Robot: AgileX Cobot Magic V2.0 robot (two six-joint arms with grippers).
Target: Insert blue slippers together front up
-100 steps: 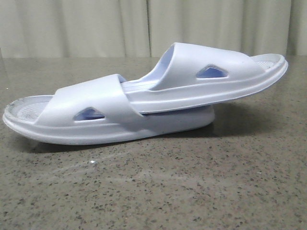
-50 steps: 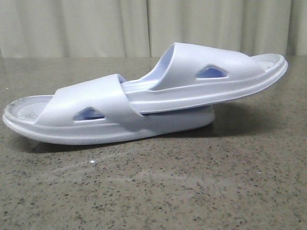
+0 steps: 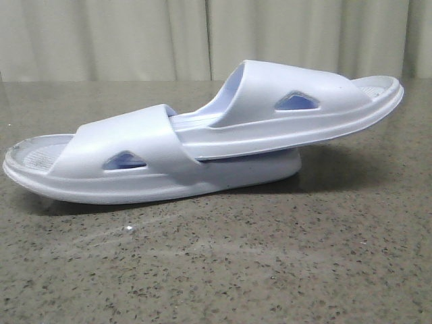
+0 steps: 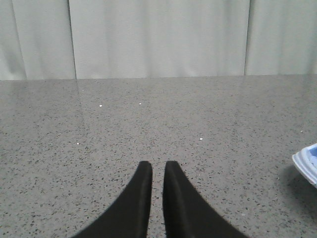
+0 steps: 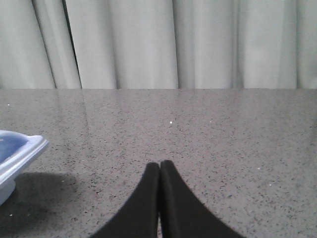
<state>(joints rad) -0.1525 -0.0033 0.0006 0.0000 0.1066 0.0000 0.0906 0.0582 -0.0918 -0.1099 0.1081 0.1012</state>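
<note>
While two blue slippers lie nested on the speckled table, one tucked under the other's strap, both grippers are apart from them. The left gripper looks almost closed, a thin slit showing; the right gripper is pressed together, empty.

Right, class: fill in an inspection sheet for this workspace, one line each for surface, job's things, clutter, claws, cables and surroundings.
Surface: grey speckled table, a few pale specks on it.
Job's things: two blue slippers, straps up; the upper slipper has one end pushed under the strap of the lower slipper and tilts up to the right, its other end off the table.
Clutter: nothing seen.
Claws: left claw nearly shut with a narrow gap, holding nothing; right claw shut, holding nothing; both clear of the slippers.
Cables: nothing seen.
Surroundings: pale curtain behind the table.
</note>
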